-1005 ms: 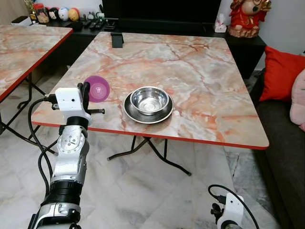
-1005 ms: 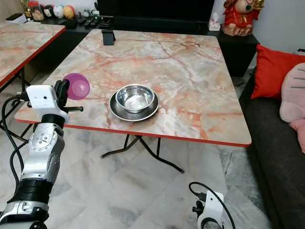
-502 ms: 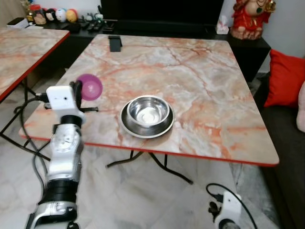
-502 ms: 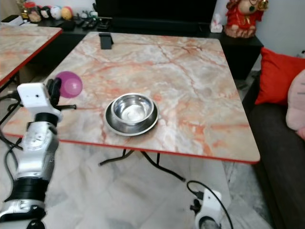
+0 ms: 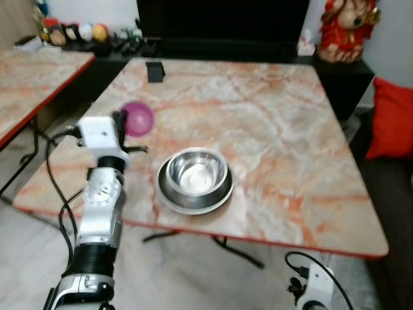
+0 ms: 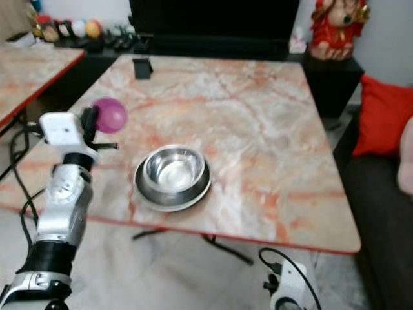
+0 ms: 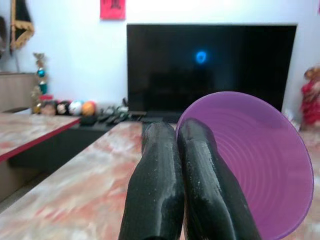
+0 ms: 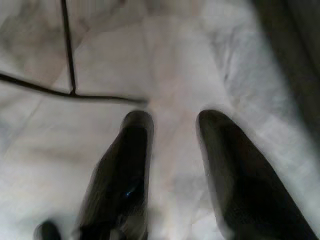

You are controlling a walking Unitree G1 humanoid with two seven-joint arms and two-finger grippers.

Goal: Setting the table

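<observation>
Purple bowl (image 5: 138, 119) now farther over table (image 5: 290, 148).

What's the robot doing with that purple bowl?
The robot is setting the table. Its left end effector is shut on the rim of a purple bowl and holds it up over the near left part of the marble table. A steel bowl sits on a steel plate in front of it. The right end effector hangs open down by the floor.
</observation>
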